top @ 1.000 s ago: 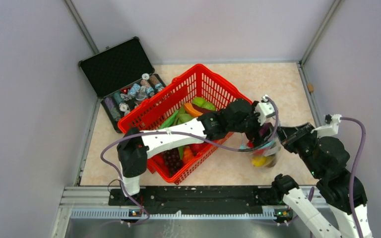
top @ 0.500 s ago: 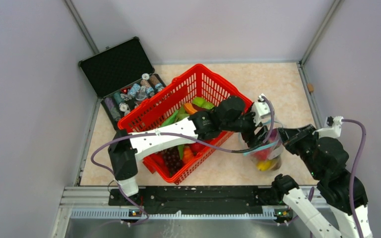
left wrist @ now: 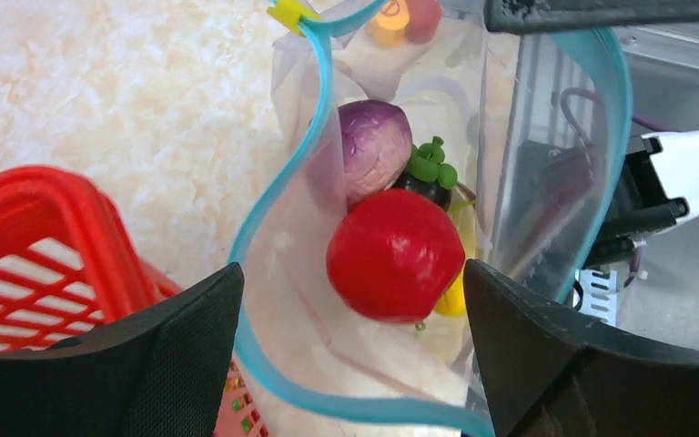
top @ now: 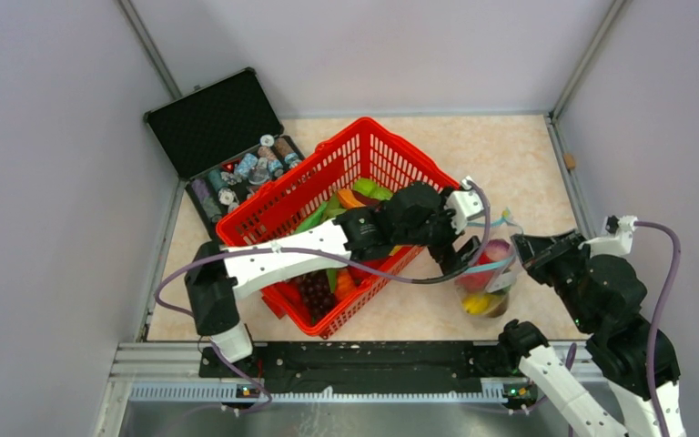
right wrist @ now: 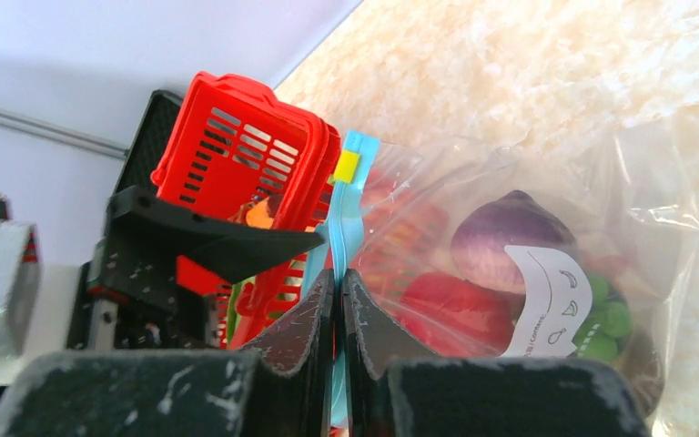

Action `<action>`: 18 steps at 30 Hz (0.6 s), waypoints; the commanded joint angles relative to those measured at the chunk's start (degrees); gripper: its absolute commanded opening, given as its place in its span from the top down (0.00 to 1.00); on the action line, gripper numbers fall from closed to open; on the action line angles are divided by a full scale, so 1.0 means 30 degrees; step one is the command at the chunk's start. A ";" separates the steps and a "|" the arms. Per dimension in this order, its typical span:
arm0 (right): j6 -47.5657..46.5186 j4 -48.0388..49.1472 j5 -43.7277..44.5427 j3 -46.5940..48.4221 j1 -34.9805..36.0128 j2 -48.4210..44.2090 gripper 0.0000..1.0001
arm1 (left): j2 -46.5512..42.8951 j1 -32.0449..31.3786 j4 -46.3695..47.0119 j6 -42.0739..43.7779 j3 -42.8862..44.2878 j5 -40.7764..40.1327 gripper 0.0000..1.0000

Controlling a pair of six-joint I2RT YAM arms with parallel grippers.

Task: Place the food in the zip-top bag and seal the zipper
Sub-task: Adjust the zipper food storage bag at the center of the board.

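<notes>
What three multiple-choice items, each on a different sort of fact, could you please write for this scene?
1. Relative to the zip-top bag, the red fruit lies:
A. outside
B. inside
C. half over the rim

2. The slider tab on the zipper is:
A. yellow
B. black
C. white

3. The right gripper is:
A. open
B. out of view
C. shut on the zipper

Answers:
1 B: the left wrist view shows it past the blue rim, within the clear walls.
2 A: the tab shows yellow in both wrist views.
3 C: its fingers press together with the blue strip between them.
</notes>
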 commanded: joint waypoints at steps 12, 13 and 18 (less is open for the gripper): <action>-0.0610 -0.0629 0.2900 0.2253 0.0171 -0.0488 0.94 | -0.2394 -0.0011 -0.1895 -0.4195 -0.1096 0.0266 0.15; -0.0613 -0.0584 0.2934 0.2221 0.0171 -0.0605 0.95 | -0.2230 0.0009 -0.1672 -0.4852 -0.1119 0.0760 0.16; -0.0565 -0.0667 0.3179 0.2266 0.0197 -0.1093 0.94 | -0.1115 0.0011 -0.1292 -0.6877 -0.0509 0.2368 0.19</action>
